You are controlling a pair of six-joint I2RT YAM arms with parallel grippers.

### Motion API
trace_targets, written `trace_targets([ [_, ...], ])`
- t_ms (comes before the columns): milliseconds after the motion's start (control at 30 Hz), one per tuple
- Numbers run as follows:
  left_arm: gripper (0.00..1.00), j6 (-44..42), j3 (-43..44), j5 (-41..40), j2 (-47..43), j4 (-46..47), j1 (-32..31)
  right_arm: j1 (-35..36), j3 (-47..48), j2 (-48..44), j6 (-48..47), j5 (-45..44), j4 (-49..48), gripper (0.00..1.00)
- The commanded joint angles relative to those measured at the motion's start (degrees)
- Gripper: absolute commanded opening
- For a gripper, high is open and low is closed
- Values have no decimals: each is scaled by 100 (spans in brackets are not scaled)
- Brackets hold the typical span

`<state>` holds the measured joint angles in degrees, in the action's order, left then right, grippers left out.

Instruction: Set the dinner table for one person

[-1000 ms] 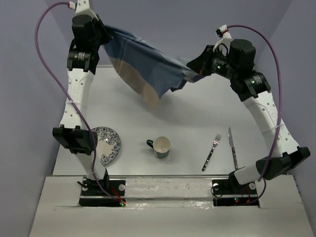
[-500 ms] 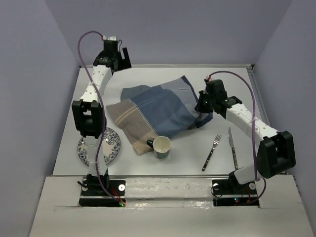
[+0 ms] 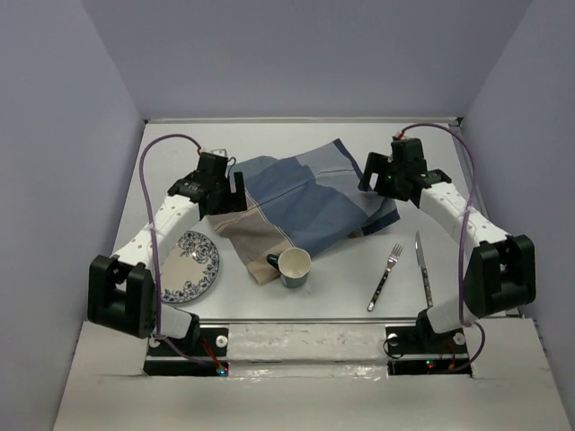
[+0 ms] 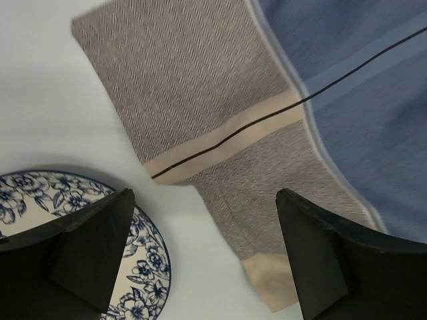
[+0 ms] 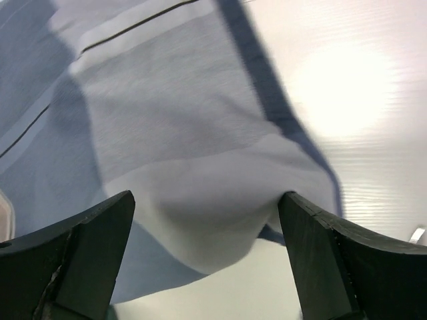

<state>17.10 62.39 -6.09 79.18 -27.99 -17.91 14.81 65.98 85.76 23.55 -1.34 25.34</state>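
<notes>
**A:** Where does the dinner table (image 3: 341, 247) sit relative to the arms?

**B:** It lies under both of them. Its near edge, a metal rail, runs from 9 to 3 o'clock just past the arm bases. Which side is longer cannot be judged from this angle.

**A:** And the left side?

**B:** The left gripper (image 3: 235, 191) hangs over the tan end of the cloth mat (image 3: 305, 202), its jaws spread wide with nothing between them. The plate (image 3: 190, 265) sits at its 7 o'clock, just beside the mat, with a sliver of white between them.

**A:** The middle?

**B:** The mat lies skewed, its long axis running from about 8 to 2 o'clock. The mug (image 3: 294, 267) stands at the mat's near corner.

**A:** The right?

**B:** The right gripper (image 3: 370, 176) is above the mat's blue corner, jaws also fully parted and empty. At its 6 o'clock lie the fork (image 3: 384, 277) and the knife (image 3: 423, 269), side by side but apart.

**A:** Where is there room to move?

**B:** Bare white shows along the far edge, between the mug and the fork, and in a narrow strip from the knife to the right rail.
</notes>
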Motion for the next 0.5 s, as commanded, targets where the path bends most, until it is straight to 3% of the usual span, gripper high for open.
trace_targets([
  [0, 99, -22, -184, 169, 675, -14, -19, -242, 276, -269, -254, -455, -39, 92],
  [233, 98, -163, -17, 459, 1739, 461, -142, -242, -163, -244, 105, 344, 190, 97],
  [300, 90, -172, 71, 398, 1943, 636, -160, -242, -278, -147, 141, 476, 103, 92],
  [367, 73, -146, 325, 380, 2285, 838, -160, -242, -235, 2, 176, 582, -3, 74],
  [400, 64, -111, 518, 319, 2382, 1039, -160, -242, -199, 142, 194, 617, -81, 59],
  [433, 40, -76, 633, 232, 2609, 1145, -151, -242, -156, 221, 211, 627, -239, 32],
  [467, 29, -58, 756, 152, 2742, 1260, -143, -242, -94, 318, 220, 635, -327, 21],
])
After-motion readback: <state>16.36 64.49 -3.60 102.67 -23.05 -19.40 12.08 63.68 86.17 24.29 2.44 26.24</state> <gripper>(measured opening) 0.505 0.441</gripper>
